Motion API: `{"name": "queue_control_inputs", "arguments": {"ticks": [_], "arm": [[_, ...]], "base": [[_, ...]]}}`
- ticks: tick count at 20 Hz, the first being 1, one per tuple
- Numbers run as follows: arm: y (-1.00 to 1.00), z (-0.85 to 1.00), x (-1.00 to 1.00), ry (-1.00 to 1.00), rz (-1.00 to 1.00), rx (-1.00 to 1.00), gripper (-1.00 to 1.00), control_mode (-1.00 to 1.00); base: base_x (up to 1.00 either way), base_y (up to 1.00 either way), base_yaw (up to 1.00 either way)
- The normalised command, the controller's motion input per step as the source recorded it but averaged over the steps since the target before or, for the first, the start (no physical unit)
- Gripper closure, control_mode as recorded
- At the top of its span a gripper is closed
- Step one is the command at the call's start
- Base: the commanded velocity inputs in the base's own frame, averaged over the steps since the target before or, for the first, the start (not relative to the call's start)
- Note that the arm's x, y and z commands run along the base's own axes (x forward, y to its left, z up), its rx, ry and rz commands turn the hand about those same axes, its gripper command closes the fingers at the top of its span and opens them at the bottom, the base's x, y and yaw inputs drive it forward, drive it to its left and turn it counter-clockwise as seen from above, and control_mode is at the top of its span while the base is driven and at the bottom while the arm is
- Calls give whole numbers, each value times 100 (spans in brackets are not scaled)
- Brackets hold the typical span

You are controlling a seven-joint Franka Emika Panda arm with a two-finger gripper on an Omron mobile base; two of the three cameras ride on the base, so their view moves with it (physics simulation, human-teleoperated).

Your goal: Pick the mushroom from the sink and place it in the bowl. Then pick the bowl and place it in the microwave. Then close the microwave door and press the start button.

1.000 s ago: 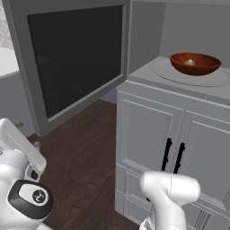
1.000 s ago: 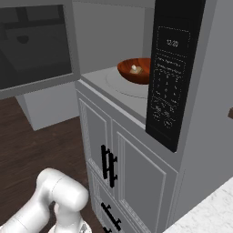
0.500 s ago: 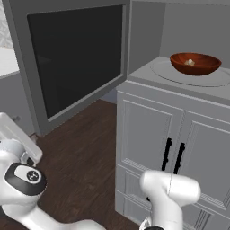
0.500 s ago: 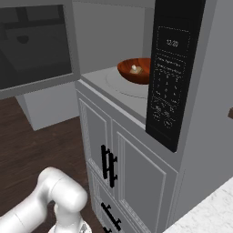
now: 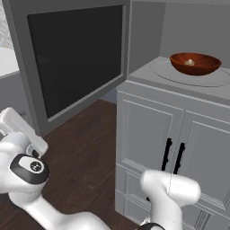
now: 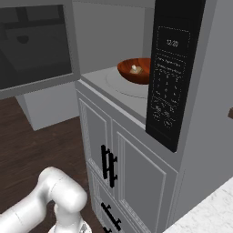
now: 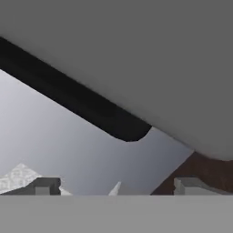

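Note:
The microwave (image 6: 171,77) stands open above white cabinets. On its pale turntable (image 5: 194,77) sits the reddish-brown bowl (image 5: 195,64) (image 6: 134,70), and the small mushroom (image 5: 190,62) (image 6: 134,68) lies inside it. The microwave door (image 5: 76,54) (image 6: 36,45) is swung wide open to the left. My arm is low at the left, below and behind the door's outer edge. My gripper (image 7: 118,186) is open with nothing between its fingertips, close to a grey panel crossed by a black band. The sink is out of view.
White cabinet doors with black handles (image 5: 173,156) (image 6: 108,164) are below the microwave. The dark control panel (image 6: 169,95) sits on the microwave's right side. Dark wood floor (image 5: 90,157) lies under the open door. A marble counter corner (image 6: 209,211) is at the lower right.
My wrist and hand at the lower left have risen a little toward the open door. The bowl, mushroom and door have not moved.

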Motion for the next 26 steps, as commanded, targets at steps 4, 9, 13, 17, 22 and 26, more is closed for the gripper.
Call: {"name": "queue_control_inputs", "arguments": {"ticks": [4, 9, 13, 17, 22, 26], "arm": [[-63, 12, 0, -16, -10, 16, -100, -100], [-58, 11, -5, -12, -4, 18, -100, -100], [-76, 20, -24, -14, -1, 21, -100, -100], [-88, 33, 0, -13, -3, 26, -100, -100], [-86, 45, -7, -11, -3, 28, -100, -100], [-97, 48, -22, -16, -3, 30, -100, -100]], "base": [[0, 0, 0], [0, 0, 0], [0, 0, 0], [0, 0, 0], [0, 0, 0], [0, 0, 0]]}}
